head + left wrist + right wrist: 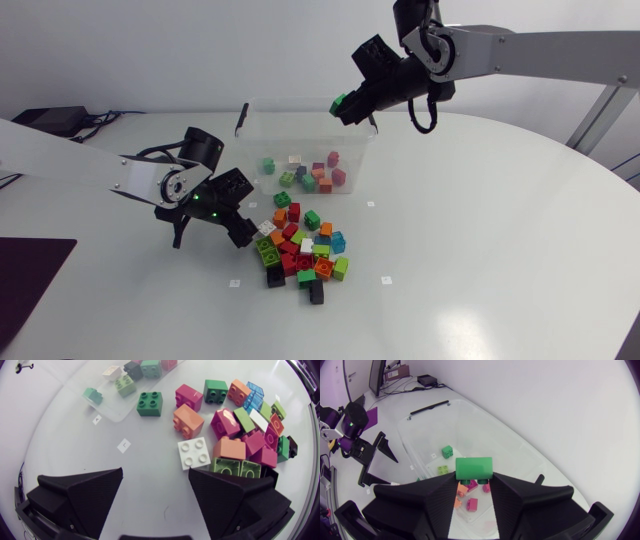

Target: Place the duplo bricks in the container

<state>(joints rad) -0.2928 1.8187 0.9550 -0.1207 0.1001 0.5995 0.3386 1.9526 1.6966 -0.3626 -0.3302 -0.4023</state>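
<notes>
Nearest us, the loose pile of duplo bricks lies on the white table. At the pile's nine o'clock our left gripper hangs low over bare table, released, its fingers spread wide. A white brick sits studs-up just ahead of one finger. At the pile's twelve o'clock stands the clear container, with several bricks inside. Above its far corner, at two o'clock, our right gripper grasps a green brick. The brick's long axis spans finger to finger, and its studs are turned back toward the wrist.
</notes>
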